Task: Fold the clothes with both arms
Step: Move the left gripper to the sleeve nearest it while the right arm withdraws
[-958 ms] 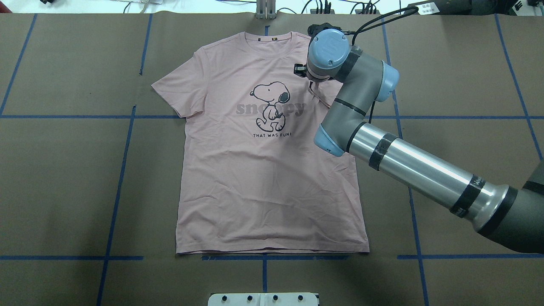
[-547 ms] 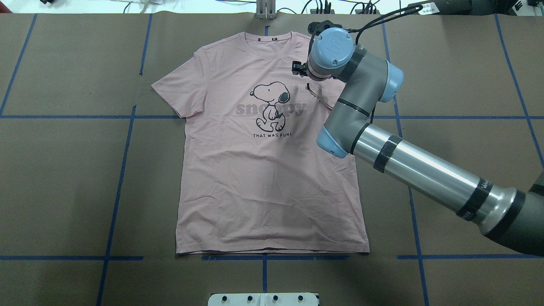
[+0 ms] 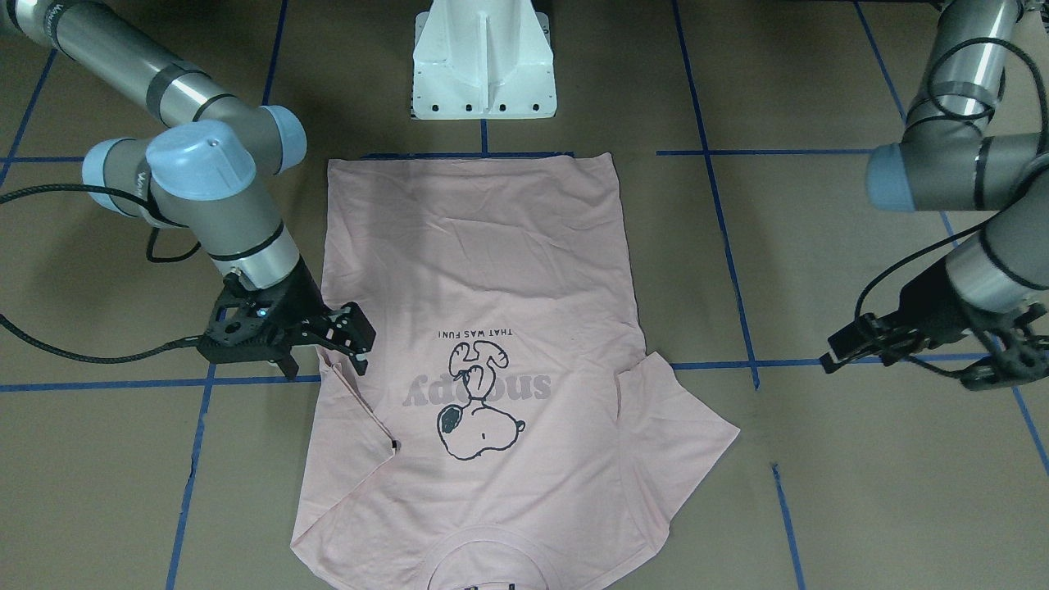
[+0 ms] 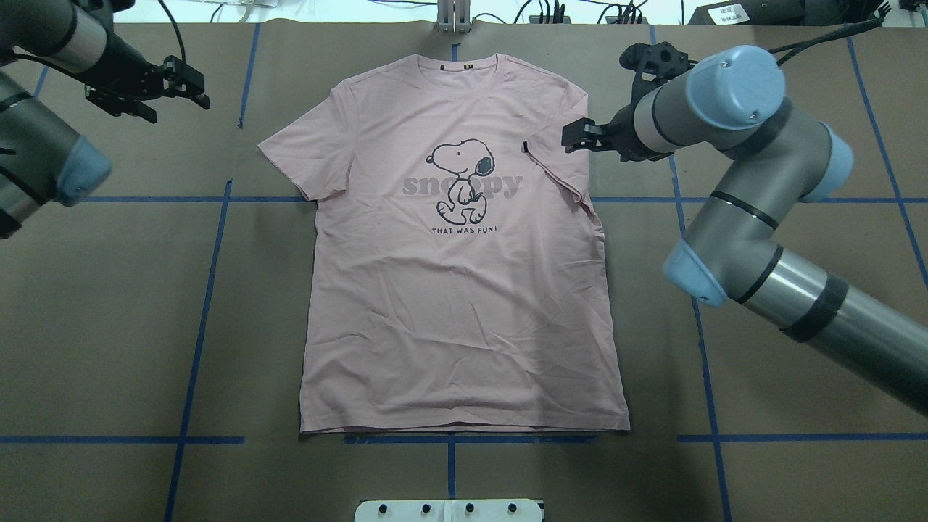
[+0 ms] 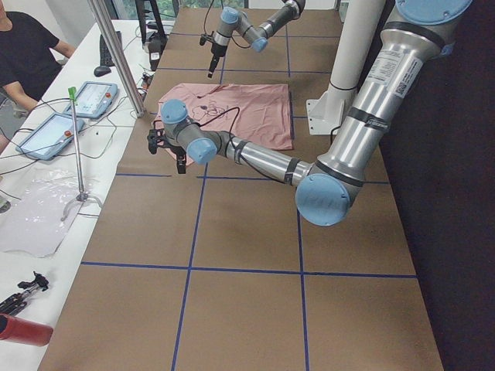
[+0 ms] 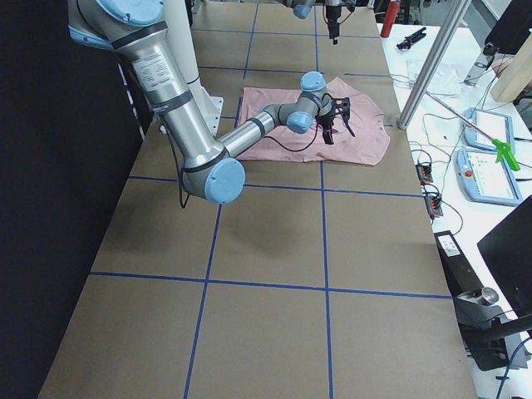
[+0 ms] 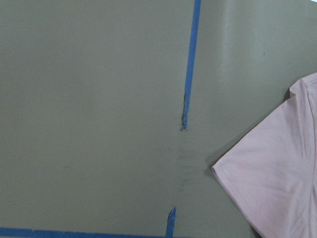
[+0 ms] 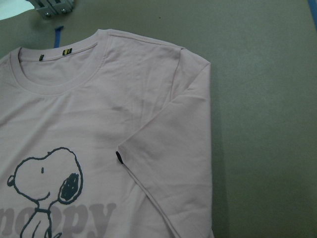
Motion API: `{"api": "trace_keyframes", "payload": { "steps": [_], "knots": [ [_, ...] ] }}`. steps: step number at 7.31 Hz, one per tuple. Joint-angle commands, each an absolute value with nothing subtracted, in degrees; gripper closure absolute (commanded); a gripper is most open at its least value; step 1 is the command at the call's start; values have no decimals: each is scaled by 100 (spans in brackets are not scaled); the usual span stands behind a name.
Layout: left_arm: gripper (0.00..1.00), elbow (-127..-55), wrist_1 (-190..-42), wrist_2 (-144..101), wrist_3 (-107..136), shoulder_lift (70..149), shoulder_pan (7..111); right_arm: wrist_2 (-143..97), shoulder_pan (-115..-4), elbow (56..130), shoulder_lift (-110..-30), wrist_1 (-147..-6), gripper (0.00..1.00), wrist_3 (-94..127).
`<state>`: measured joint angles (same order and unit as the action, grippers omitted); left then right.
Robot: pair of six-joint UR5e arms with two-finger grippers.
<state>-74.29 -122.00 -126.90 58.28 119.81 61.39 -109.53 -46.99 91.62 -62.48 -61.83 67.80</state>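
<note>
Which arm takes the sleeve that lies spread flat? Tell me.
Left. The left gripper hovers just beyond that spread sleeve; the right gripper sits across the T-shirt, by the folded sleeve.

Got right claw (image 3: 324,360) spread and empty, wrist pitched down, right arm (image 4: 834,326) folded at elbow. Same on left claw (image 4: 177,109): jaws apart, empty, left arm (image 4: 29,145) held out wide.
</note>
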Motion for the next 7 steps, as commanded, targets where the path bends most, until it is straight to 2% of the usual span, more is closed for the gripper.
{"api": "trace_keyframes", "payload": {
  "steps": [1, 3, 5, 7],
  "knots": [
    [16, -6663, -12883, -12209, 6159, 12418, 5775, -11513, -4992, 9527, -6617, -6152, 0, 6759],
    [25, -6023, -12902, -11667, 6170, 12865, 5415, -11522, -5036, 9527, -6688, -6152, 0, 6750],
    [37, -5951, -13024, -11611, 6161, 12841, 5318, -11505, -5027, 9536, -6715, -6152, 0, 6759],
    [43, -5863, -13122, -11602, 6161, 12832, 5282, -11496, -5027, 9536, -6706, -6144, 0, 6768]
  ]
}}
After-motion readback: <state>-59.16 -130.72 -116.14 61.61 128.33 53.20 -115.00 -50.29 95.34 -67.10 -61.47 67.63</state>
